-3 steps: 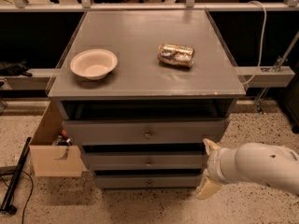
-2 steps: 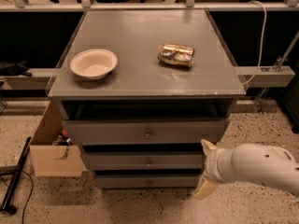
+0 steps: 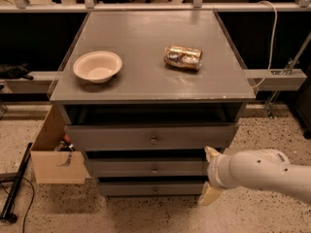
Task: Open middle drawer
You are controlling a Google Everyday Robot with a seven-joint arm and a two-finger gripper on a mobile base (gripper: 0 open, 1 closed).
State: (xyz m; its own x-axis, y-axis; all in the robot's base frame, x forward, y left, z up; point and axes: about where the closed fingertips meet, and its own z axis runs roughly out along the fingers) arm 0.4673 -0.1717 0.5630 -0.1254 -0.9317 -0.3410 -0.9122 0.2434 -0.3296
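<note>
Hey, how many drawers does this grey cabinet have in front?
3, stacked: top drawer under the tabletop, middle drawer below it, bottom drawer nearest the floor. None seems hidden. The claw is by the middle drawer's right end.

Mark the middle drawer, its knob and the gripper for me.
middle drawer (image 3: 119, 168), camera view, bare left half of its front.
knob (image 3: 154, 169), camera view, centre of the knob.
gripper (image 3: 209, 176), camera view, midway between its open fingertips, by the drawer's right end.

Arm (image 3: 265, 171): white, smooth rounded shell, ringed wrist joint.
End effector (image 3: 210, 174): cream fingers, spread apart, low centre-right in view.
</note>
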